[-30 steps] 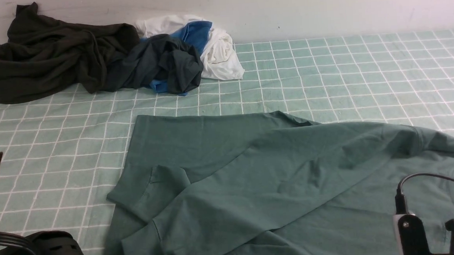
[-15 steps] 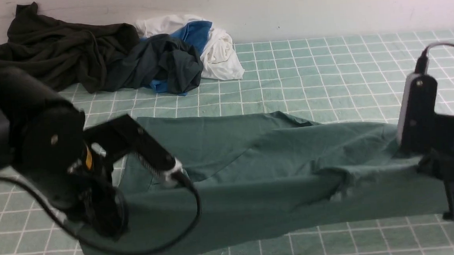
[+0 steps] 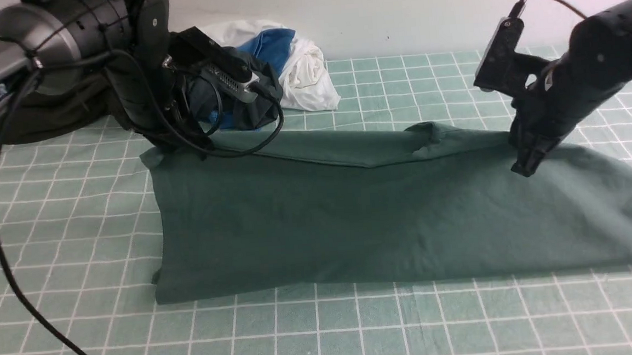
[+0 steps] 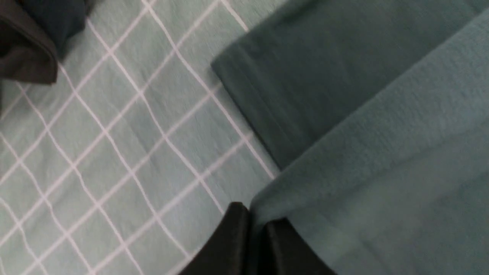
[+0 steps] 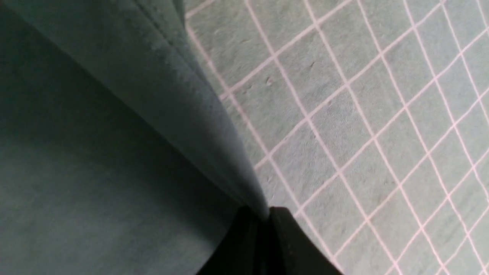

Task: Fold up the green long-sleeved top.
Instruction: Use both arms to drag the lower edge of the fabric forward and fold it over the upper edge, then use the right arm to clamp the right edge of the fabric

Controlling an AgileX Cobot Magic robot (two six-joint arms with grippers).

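The green long-sleeved top (image 3: pixel 352 224) is held up by both grippers over the middle of the bench (image 3: pixel 55 226), doubled over into a wide band. The band is running from left of centre out to the right edge, and its near fold is lying parallel to the near edge.

The left gripper (image 4: pixel 258 229) is standing at the far left corner of the band. Its jaws are clenched on the fabric edge, with the cloth passing between them in the left wrist view.

The right gripper (image 3: pixel 526 164) is holding up the far right of the band. Its jaws are pinching a raised ridge of the top, as the right wrist view is showing.

A checked cloth (image 3: pixel 358 328) is covering the bench. A slate-grey garment (image 3: pixel 251 113) with blue parts and a white garment (image 3: pixel 304 79) are lying heaped at the far edge, left of centre, apart from the top.
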